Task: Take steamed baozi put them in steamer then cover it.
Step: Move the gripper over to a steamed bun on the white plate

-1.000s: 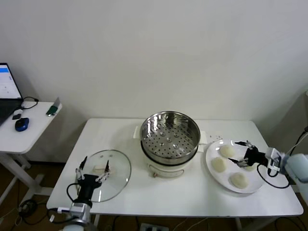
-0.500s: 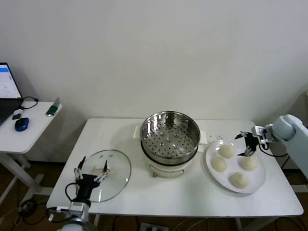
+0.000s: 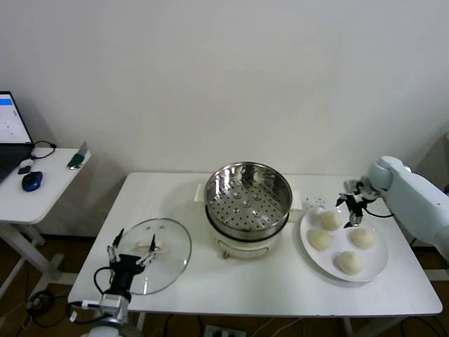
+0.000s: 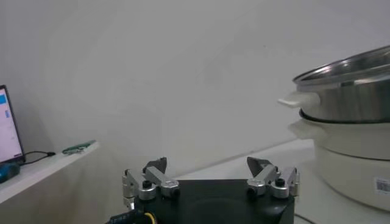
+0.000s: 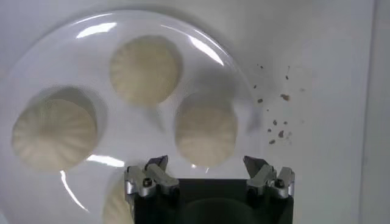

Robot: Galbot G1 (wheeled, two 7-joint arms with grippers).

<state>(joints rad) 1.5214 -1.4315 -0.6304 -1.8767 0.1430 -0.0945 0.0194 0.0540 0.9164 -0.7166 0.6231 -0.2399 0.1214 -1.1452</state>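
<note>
Your right claw (image 3: 353,203) hangs wide over the plate (image 3: 374,270), above the baozi (image 3: 330,220) at its 11 o'clock; the steamer (image 3: 247,196) sits at the plate's 9 o'clock. Your left claw (image 3: 133,247) waits wide over the cover (image 3: 172,246).

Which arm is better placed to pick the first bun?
Right. The right gripper hangs open above the plate, over a bun. The left gripper is open over the lid, across the steamer from the buns.
</note>
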